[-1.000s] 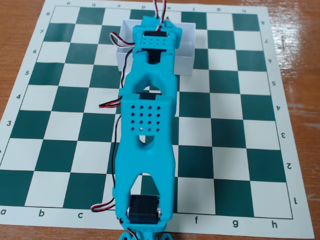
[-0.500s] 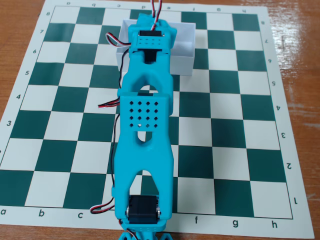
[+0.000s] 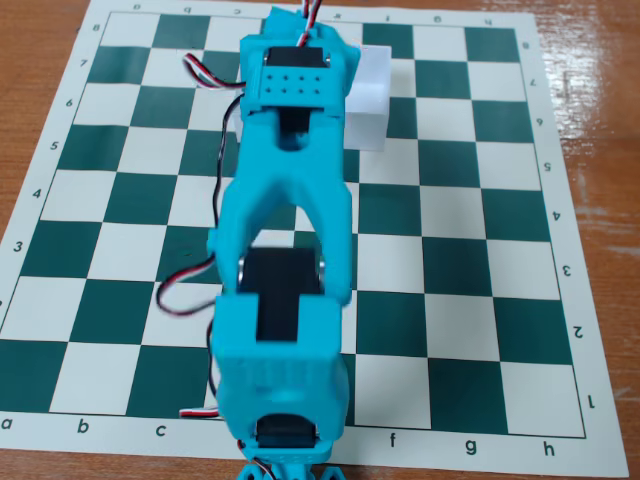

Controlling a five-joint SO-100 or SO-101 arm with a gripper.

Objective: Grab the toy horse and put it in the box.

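Hiding box (image 3: 372, 105) (partly): arm (image 3: 285, 250)

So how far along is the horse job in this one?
Hard to tell. The arm stretches across the chessboard and ends over the box, covering most of it. Neither horse nor gripper shows in the fixed view, so I can't say whether the horse is held, already dropped, or elsewhere under the arm. At most, release and retreat remain.

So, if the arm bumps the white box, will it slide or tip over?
The box would probably slide: it looks thin-walled and light, on a smooth chessboard mat. Tipping seems unlikely because it sits low. The arm hides most of it.
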